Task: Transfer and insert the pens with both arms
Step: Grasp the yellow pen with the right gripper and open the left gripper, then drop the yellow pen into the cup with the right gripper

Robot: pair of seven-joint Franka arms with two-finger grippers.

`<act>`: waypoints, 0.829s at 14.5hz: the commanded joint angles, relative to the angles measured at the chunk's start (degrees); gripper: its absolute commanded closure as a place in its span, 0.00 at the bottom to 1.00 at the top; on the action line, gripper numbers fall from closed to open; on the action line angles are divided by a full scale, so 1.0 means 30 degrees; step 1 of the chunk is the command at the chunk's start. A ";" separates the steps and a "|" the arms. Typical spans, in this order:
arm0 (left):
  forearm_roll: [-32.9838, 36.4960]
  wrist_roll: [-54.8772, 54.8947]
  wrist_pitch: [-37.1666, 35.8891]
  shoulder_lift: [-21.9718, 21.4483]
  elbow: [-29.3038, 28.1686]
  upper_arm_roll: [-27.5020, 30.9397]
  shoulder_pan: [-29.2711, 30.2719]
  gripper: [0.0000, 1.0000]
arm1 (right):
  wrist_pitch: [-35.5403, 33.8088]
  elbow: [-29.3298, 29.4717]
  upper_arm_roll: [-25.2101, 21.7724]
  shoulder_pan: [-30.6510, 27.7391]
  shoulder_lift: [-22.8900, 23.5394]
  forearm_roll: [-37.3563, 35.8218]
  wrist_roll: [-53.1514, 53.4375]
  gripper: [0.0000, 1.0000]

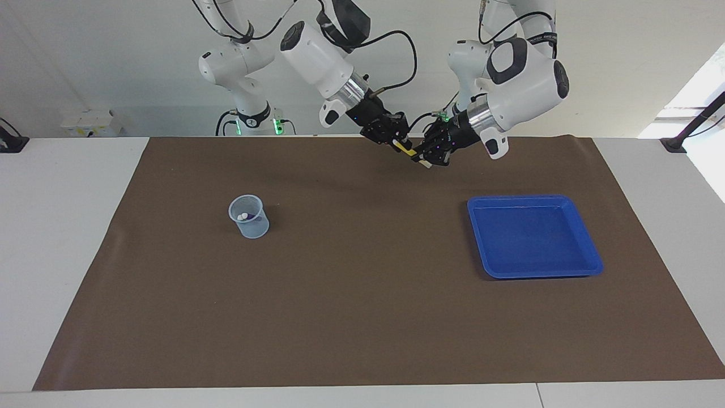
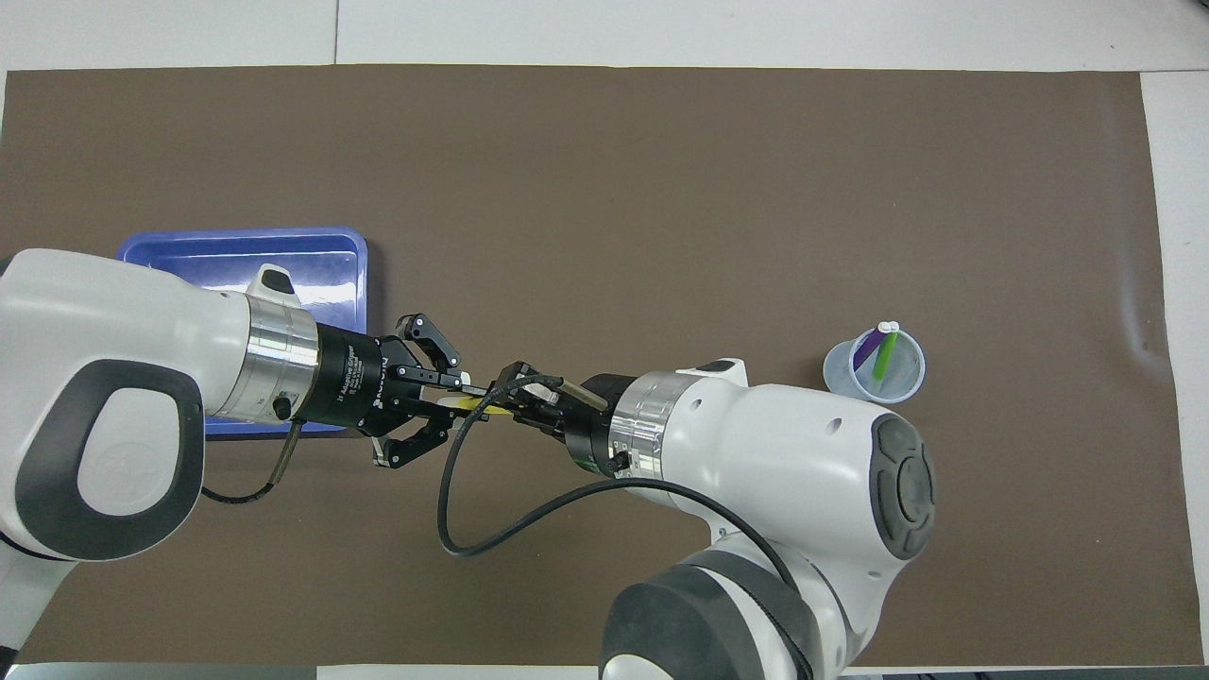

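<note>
Two grippers meet in the air over the brown mat (image 1: 362, 317), above the strip of mat close to the robots, and only the left is clamped on the yellow pen (image 1: 404, 147). The left gripper (image 1: 426, 156) grips one end of the pen, its fingertips pressed together on it while the outer links splay to the sides. The right gripper (image 1: 398, 144) is still closing around the other end. In the overhead view the yellow pen (image 2: 469, 402) spans the short gap between the left gripper (image 2: 455, 397) and the right gripper (image 2: 515, 406), lying roughly level and partly crossed by a black cable (image 2: 491, 491).

A clear cup (image 2: 874, 366) stands on the mat toward the right arm's end of the table. It holds a purple pen (image 2: 869, 348) and a green pen (image 2: 884, 354), both leaning with pale caps up.

A blue tray (image 1: 532, 235) rests on the mat toward the left arm's end.
</note>
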 commanded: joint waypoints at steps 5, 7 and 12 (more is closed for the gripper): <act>-0.0392 -0.0222 0.0806 -0.0646 -0.0636 0.0133 -0.0377 0.36 | -0.0518 -0.0038 -0.0031 -0.0254 -0.0036 0.0459 -0.0576 1.00; -0.0334 -0.0571 0.1072 -0.0675 -0.0635 0.0133 -0.0640 0.00 | -0.1950 0.0167 -0.0090 -0.0982 -0.0124 0.0429 -0.2090 1.00; -0.0188 -0.0544 0.1190 -0.0616 -0.0430 0.0103 -0.0670 0.00 | -1.0756 0.2476 -0.0178 -0.5576 -0.0359 -0.3509 -0.6624 1.00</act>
